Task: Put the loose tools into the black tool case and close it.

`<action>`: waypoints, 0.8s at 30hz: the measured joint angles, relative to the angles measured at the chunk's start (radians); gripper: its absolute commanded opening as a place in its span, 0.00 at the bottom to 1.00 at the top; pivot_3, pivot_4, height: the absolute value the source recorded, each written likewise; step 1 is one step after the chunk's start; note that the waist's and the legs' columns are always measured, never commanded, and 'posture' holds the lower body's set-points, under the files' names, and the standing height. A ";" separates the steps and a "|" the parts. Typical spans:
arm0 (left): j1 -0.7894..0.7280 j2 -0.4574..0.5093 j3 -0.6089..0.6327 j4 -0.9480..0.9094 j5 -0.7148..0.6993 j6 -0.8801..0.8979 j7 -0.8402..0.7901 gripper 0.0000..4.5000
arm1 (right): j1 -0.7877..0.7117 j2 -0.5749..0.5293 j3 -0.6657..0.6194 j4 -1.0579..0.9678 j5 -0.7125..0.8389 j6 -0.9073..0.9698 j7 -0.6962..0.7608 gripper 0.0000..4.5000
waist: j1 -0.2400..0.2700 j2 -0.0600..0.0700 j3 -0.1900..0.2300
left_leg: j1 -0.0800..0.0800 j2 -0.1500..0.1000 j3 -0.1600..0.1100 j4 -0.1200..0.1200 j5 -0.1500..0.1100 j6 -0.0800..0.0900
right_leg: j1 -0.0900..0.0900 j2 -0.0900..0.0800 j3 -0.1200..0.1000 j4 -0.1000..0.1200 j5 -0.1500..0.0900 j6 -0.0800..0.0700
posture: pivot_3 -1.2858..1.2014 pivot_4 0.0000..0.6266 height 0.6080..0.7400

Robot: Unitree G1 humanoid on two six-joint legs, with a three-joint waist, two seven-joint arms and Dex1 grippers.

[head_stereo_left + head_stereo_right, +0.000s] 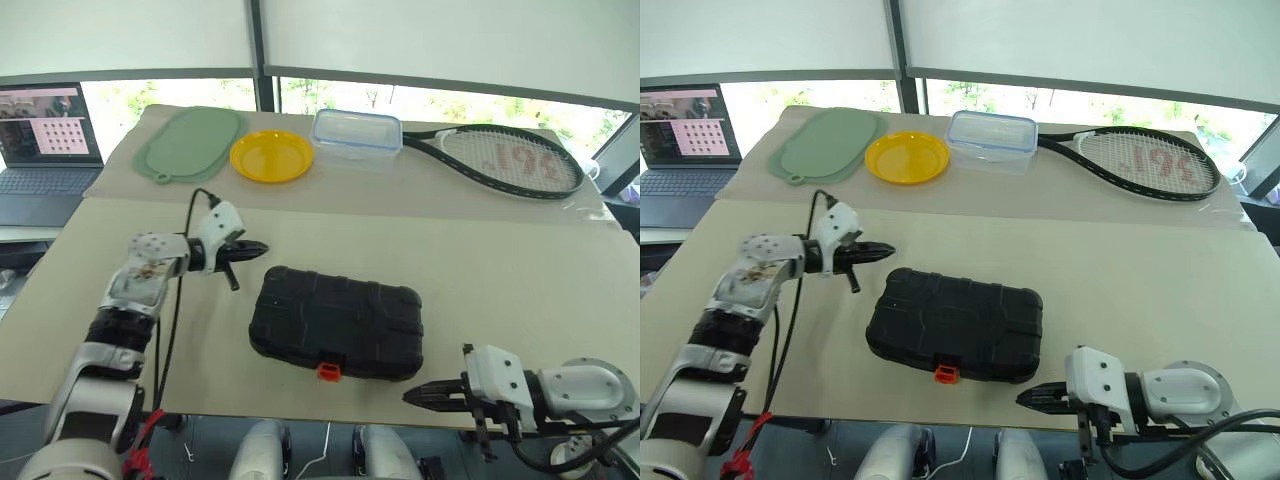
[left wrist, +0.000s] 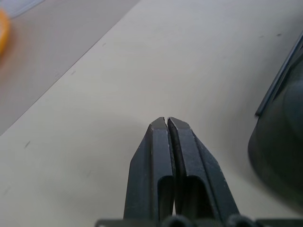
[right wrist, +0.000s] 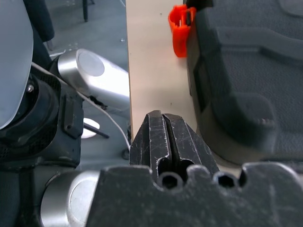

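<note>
The black tool case (image 1: 337, 321) lies closed on the near part of the table, its small orange latch (image 1: 328, 371) facing the front edge. The loose tools are out of view. My left gripper (image 1: 257, 248) hovers just beyond the case's far left corner, shut and empty, pointing right. In the left wrist view its fingertips (image 2: 158, 126) press together over bare table, with the case's edge (image 2: 279, 142) beside them. My right gripper (image 1: 415, 396) is shut and empty at the table's front edge, right of the latch (image 3: 181, 28), pointing left.
At the back stand a green mat (image 1: 190, 143), a yellow plate (image 1: 271, 156), a clear blue-rimmed box (image 1: 357, 134) and a tennis racket (image 1: 505, 158). A laptop (image 1: 45, 140) sits off the table at the far left.
</note>
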 measured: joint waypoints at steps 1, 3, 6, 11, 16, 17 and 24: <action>-0.006 -0.003 -0.014 0.006 0.009 -0.008 -0.024 0.02 | -0.022 0.017 0.012 0.009 -0.019 0.003 -0.017 0.00 | -0.002 0.000 0.000 | -0.001 0.000 0.000 0.000 0.000 0.000 | -0.001 0.000 0.000 0.000 0.000 0.000 | 0.52 0.24 0.99; -0.005 -0.002 -0.028 0.005 0.011 -0.009 -0.080 0.02 | -0.063 0.053 0.032 0.044 -0.047 0.019 -0.040 0.00 | -0.005 -0.001 0.000 | -0.002 0.000 0.000 0.000 0.000 -0.001 | -0.003 0.000 0.000 0.002 0.000 0.000 | 0.52 0.24 0.99; 0.027 0.072 -0.027 -0.063 0.005 0.013 -0.178 0.02 | -0.132 0.112 0.030 0.110 -0.081 0.037 -0.104 0.00 | -0.016 -0.002 0.000 | -0.004 0.001 0.002 0.000 0.001 -0.001 | -0.008 0.000 0.003 0.005 0.000 -0.001 | 0.52 0.24 0.99; 0.110 0.121 -0.022 -0.203 -0.018 0.065 -0.262 0.02 | -0.196 0.142 -0.035 0.216 -0.128 0.059 -0.190 0.00 | -0.002 -0.002 0.000 | -0.005 0.001 0.002 0.001 0.001 -0.001 | -0.008 -0.001 0.002 0.006 0.000 0.000 | 0.52 0.24 0.99; 0.091 0.124 -0.011 -0.221 -0.036 0.115 -0.261 0.02 | -0.146 0.142 -0.048 0.221 -0.134 0.051 -0.174 0.00 | 0.005 -0.002 0.001 | -0.005 0.000 0.001 0.002 0.001 -0.001 | -0.008 0.000 0.001 0.006 0.000 0.000 | 0.52 0.24 0.99; 0.072 0.125 0.001 -0.224 -0.047 0.143 -0.262 0.02 | -0.122 0.142 -0.048 0.221 -0.132 0.049 -0.159 0.00 | 0.004 -0.002 0.001 | -0.006 0.000 0.001 0.002 0.001 -0.001 | -0.008 0.000 0.002 0.006 0.000 0.000 | 0.52 0.24 0.99; -0.029 0.136 0.018 -0.427 -0.169 0.351 -0.322 0.02 | -0.076 0.134 -0.033 0.196 -0.148 0.012 -0.106 0.00 | -0.003 -0.002 0.000 | -0.007 0.000 0.000 0.003 0.001 -0.001 | -0.009 0.001 0.002 0.006 0.000 0.001 | 0.52 0.24 0.99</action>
